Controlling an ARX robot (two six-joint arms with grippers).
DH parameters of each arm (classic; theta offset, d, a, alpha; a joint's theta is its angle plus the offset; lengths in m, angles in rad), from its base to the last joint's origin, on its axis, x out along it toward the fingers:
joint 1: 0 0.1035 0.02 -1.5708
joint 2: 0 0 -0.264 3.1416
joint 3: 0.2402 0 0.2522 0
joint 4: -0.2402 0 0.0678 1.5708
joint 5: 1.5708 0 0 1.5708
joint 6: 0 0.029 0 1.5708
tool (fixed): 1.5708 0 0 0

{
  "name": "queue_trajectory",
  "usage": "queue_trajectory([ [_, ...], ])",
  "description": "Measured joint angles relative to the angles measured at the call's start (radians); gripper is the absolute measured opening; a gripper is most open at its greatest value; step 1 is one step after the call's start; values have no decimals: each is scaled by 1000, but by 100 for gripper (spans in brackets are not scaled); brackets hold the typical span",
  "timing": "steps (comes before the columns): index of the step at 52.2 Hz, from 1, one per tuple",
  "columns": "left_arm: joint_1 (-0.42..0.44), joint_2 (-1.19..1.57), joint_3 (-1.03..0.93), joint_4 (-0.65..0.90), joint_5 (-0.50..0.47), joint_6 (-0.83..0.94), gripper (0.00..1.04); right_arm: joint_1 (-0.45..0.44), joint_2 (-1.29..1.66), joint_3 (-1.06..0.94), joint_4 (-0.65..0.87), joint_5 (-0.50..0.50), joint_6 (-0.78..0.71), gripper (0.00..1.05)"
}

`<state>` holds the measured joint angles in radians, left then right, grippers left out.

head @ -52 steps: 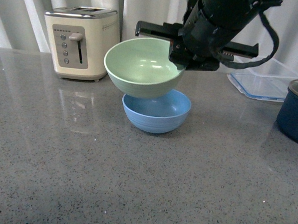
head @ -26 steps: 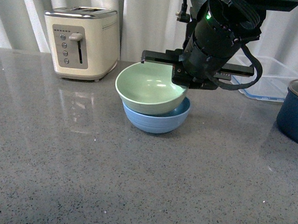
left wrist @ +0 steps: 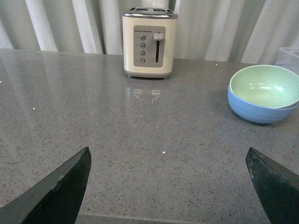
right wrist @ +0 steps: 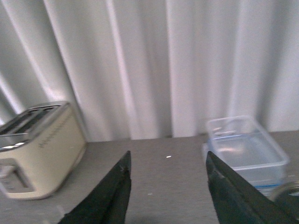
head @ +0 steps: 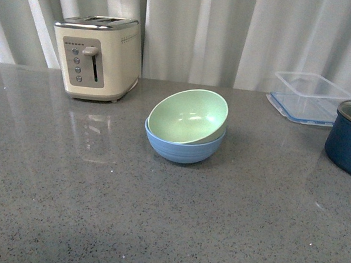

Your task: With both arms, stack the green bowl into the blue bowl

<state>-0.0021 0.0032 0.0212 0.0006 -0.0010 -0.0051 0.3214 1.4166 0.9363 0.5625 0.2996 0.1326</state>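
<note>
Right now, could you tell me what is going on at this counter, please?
Nothing is being held at this moment. The pale mint-green plastic bowl sits tilted inside the light sky-blue plastic bowl on the grey speckled counter, so the stacking looks done, if a little crooked. Neither arm shows in the front view. The left gripper is open and empty, facing the bowls from a distance, and the right gripper is open, pointing toward the curtain, above the counter.
</note>
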Motion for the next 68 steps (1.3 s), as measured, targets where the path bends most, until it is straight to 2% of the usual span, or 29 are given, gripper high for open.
queue_trajectory([
  [5,0,0,0,0,0,0,98,-47,-74,-163,70,-22,-73,29],
  [15,0,0,0,0,1,0,98,-98,-142,-383,130,-79,-115,1],
  [37,0,0,0,0,0,0,98,-214,-440,-719,188,-196,-129,1],
  [45,0,0,0,0,1,0,98,-237,-520,-777,165,-217,-129,1],
  [49,0,0,0,0,1,0,98,-281,-562,-801,146,-282,-130,1],
  [52,0,0,0,0,1,0,98,-310,-604,-822,125,-291,-129,1],
  [68,0,0,0,0,0,0,98,-319,-773,-880,16,-298,-129,1],
])
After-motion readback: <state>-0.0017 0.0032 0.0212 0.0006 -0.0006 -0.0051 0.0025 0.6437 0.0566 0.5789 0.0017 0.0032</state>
